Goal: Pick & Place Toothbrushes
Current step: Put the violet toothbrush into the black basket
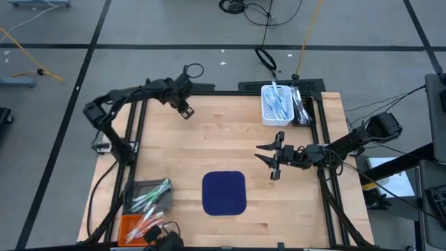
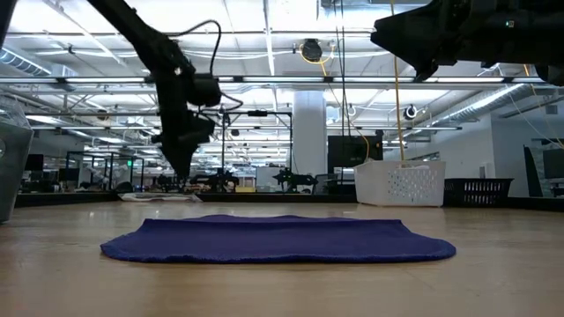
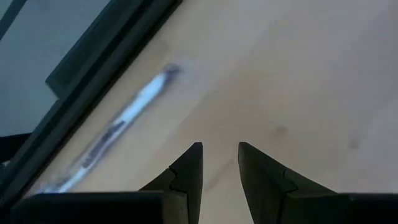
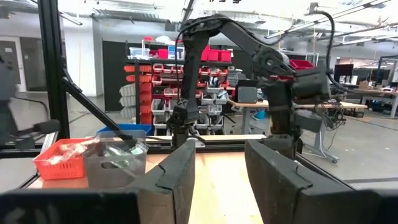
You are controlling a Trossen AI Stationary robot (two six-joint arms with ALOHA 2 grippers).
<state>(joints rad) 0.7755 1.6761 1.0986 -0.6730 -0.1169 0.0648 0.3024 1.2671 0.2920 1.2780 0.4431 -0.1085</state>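
Note:
Blue-and-white toothbrushes (image 1: 277, 102) lie in a white basket (image 1: 267, 116) at the table's far right. Green ones (image 1: 156, 191) lie in a clear bin (image 1: 136, 188) at the near left, and orange-pink ones (image 1: 143, 224) in an orange bin (image 1: 127, 224) beside it. A navy mat (image 1: 224, 192) lies flat near the front middle. My left gripper (image 1: 185, 110) hangs open over bare wood at the far left, pointing steeply down, its fingers (image 3: 189, 163) with nothing between them. My right gripper (image 1: 263, 155) hovers open right of centre, pointing toward the table's left.
A black tray (image 1: 301, 104) stands right of the white basket. A black frame rail (image 3: 106, 53) runs along the table's edge close to my left gripper, and a pale blurred streak (image 3: 134, 109) lies on the wood beside it. Bare wood spreads between the mat and the baskets.

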